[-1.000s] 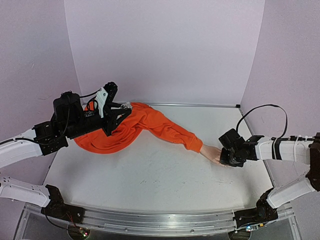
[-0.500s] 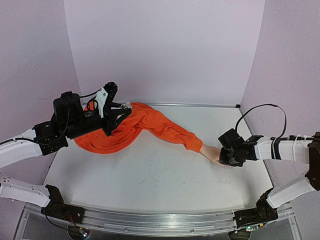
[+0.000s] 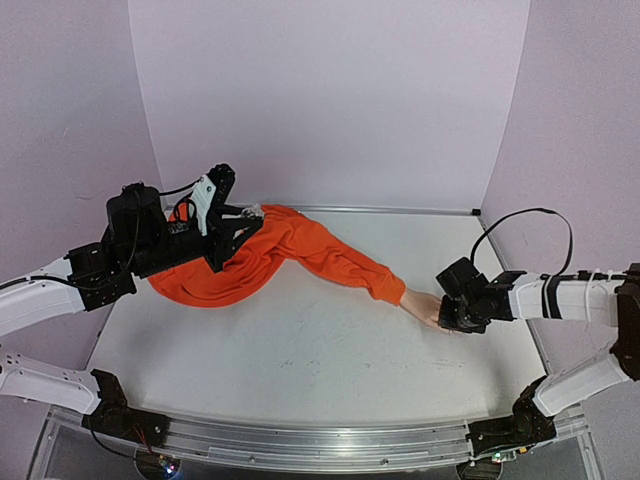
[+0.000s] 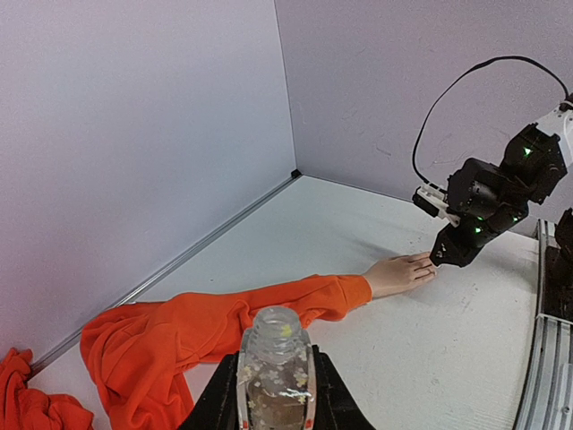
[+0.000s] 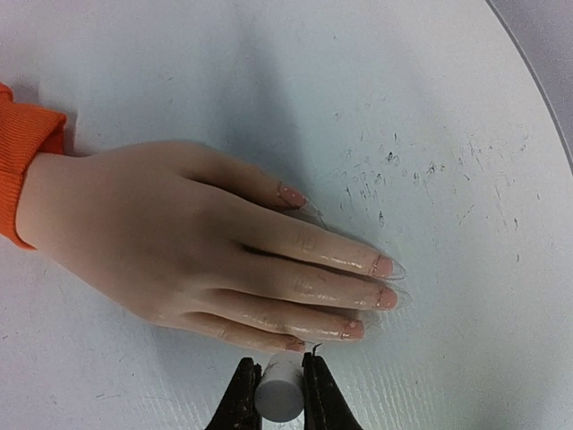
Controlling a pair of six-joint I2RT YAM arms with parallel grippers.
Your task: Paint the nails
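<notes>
The mannequin hand [image 5: 170, 242] lies palm down on the white table, joined to an orange sleeve [image 3: 310, 250]. Its nails [image 5: 383, 266] look glossy pink. My right gripper [image 5: 280, 363] is shut on a white cylindrical brush cap [image 5: 279, 394], which sits right by the little finger's nail [image 5: 295, 343]. In the top view this gripper [image 3: 445, 318] covers the fingertips. My left gripper [image 4: 274, 358] is shut on a small clear bottle [image 4: 274, 381] with an open neck, held upright above the bunched sleeve at the far left [image 3: 247, 220].
Bunched orange cloth [image 3: 200, 280] lies under the left arm. A metal strip [image 3: 400, 210] runs along the table's back edge under the lilac walls. The right arm's black cable [image 3: 530, 215] loops above the table.
</notes>
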